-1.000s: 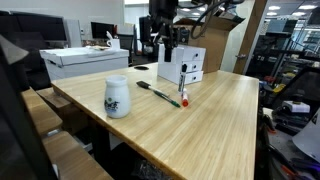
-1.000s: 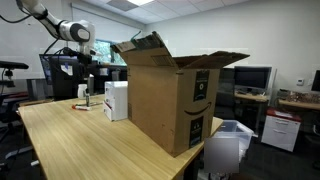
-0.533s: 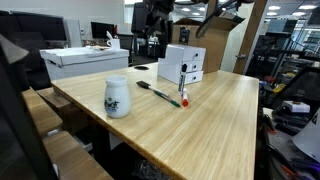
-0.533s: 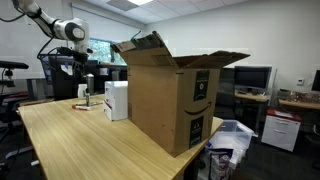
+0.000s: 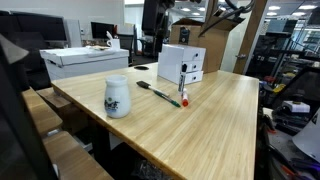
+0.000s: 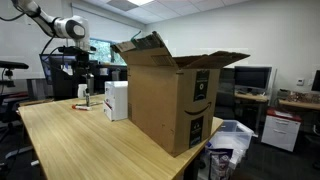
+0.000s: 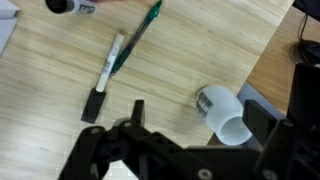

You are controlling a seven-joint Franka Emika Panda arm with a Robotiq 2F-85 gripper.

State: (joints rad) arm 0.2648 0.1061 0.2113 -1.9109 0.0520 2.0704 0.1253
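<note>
My gripper (image 7: 219,96) is open and empty, hanging high above the wooden table (image 7: 60,110). In the wrist view a white cup (image 7: 224,113) with dark print lies below, between the fingers (image 7: 136,108) but far beneath them. A green pen (image 7: 136,38) and a white marker with a black cap (image 7: 104,76) lie side by side on the wood. In an exterior view the gripper (image 5: 152,45) hangs left of a white box (image 5: 182,63), behind the cup (image 5: 117,96) and pens (image 5: 158,94). It also shows small and distant as the gripper (image 6: 80,72).
A tall open cardboard box (image 6: 170,95) stands on the table beside the white box (image 6: 116,100). A flat white box (image 5: 85,60) sits at the far left corner. The table edge (image 7: 268,55) runs near the cup. Office desks and monitors surround the table.
The jaws have opened wider. The gripper has risen a little.
</note>
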